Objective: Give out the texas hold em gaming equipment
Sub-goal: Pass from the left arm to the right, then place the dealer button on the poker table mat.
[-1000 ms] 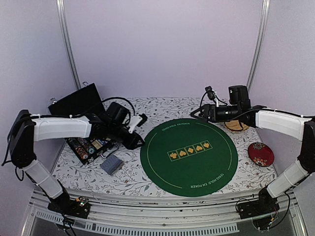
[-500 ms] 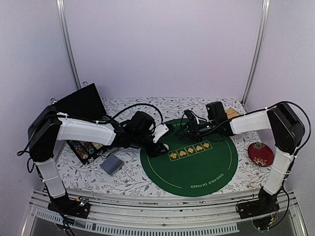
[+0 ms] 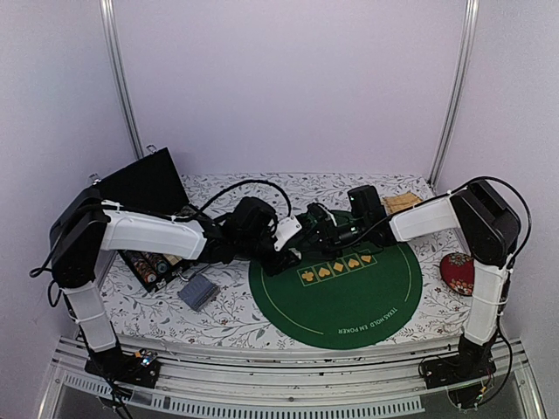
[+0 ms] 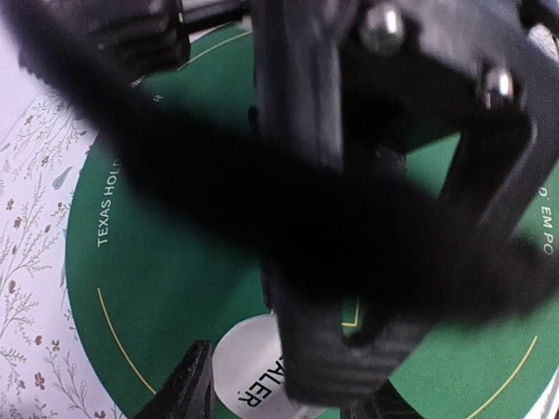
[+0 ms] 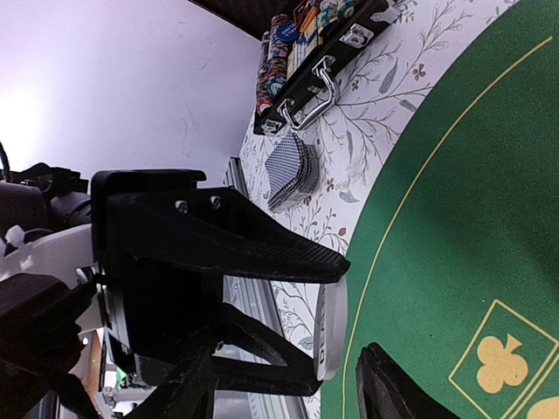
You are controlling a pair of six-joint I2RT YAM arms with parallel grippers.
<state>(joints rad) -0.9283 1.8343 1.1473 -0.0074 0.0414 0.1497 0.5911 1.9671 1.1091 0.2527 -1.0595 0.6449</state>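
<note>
As my left end effector (image 3: 293, 250) pinches the white dealer disc (image 4: 244, 371) by its rim over the green mat (image 3: 349, 297), my right end effector (image 3: 306, 234), fingers spread, straddles the disc's flat faces.

White arms (image 3: 148, 234), black screw-studded left claw (image 5: 332, 323)
</note>
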